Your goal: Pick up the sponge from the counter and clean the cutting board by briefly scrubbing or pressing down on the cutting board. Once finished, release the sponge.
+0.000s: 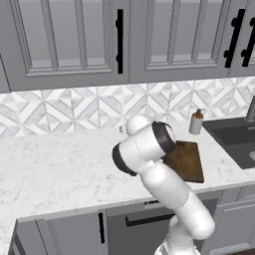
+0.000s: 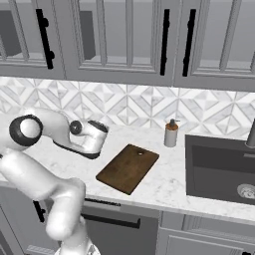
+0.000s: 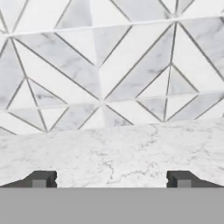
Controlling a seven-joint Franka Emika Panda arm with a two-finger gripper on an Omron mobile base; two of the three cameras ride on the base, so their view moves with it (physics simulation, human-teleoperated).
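Hand view has my gripper [image 3: 111, 179] spread wide, nothing between its fingertips [image 3: 41, 179], looking level across bare counter [image 3: 113, 153] at the diamond-tiled wall [image 3: 109, 65]. I take this as the opening of the job: the hand is empty and the pickup is not yet made.

I cannot make out the sponge anywhere; it may lie behind the arm, and I won't guess. To do this step well, I judge the hand should tip down toward the counter until the sponge comes into sight, then descend square over it before closing.

Right base view puts the hand low over the counter, just left of the cutting board [image 2: 128, 168]. That board lies flat and bare, its small hole toward the wall.

Beyond the board's far right corner stands a small soap dispenser [image 2: 171, 133]; whether anything is inside I cannot tell. Further right of the board is the dark sink [image 2: 219, 167], its basin showing a drain and nothing else.
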